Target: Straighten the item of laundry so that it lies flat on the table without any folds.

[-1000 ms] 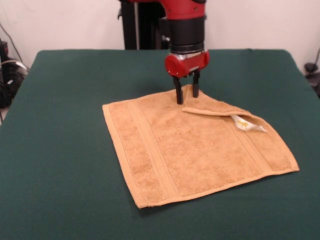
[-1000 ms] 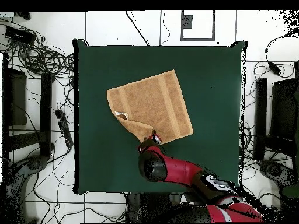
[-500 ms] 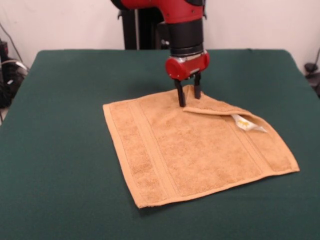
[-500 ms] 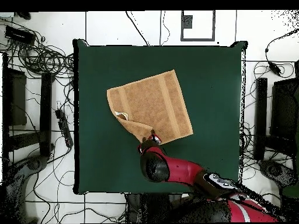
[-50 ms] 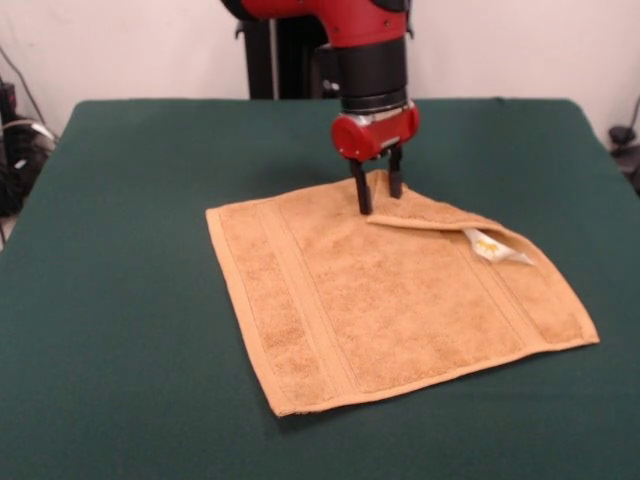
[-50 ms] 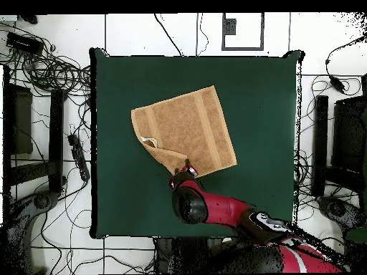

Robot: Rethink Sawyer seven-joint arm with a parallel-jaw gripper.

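Towel (image 5: 390,300): lies a little past the middle of the surface (image 5: 120,300), turned only slightly, so its edges run roughly along the surface's sides.
Long axis: nearly square, so there is hardly one; the woven bands run parallel to two opposite edges, one band near each.
Fold: the corner by the arm is turned over onto the towel, making a flat triangular flap (image 5: 440,218); the rest lies flat.
Tag (image 5: 490,247): small, white, peeking out from under the flap's edge.
Material: orange-tan terry with a soft looped pile; the bands look flatter and smoother, and the hems are neat.
Surface: a big rectangle covered in plain dark green cloth, matt, smooth.
End effector (image 5: 377,190): two thin black fingers under a red housing, pointing straight down at the far corner of the towel. The fingers stand wide apart, with the raised edge of the flap between them; they do not pinch the cloth.
Arm (image 6: 215,208): red and black, reaching over the near edge in the overhead view.
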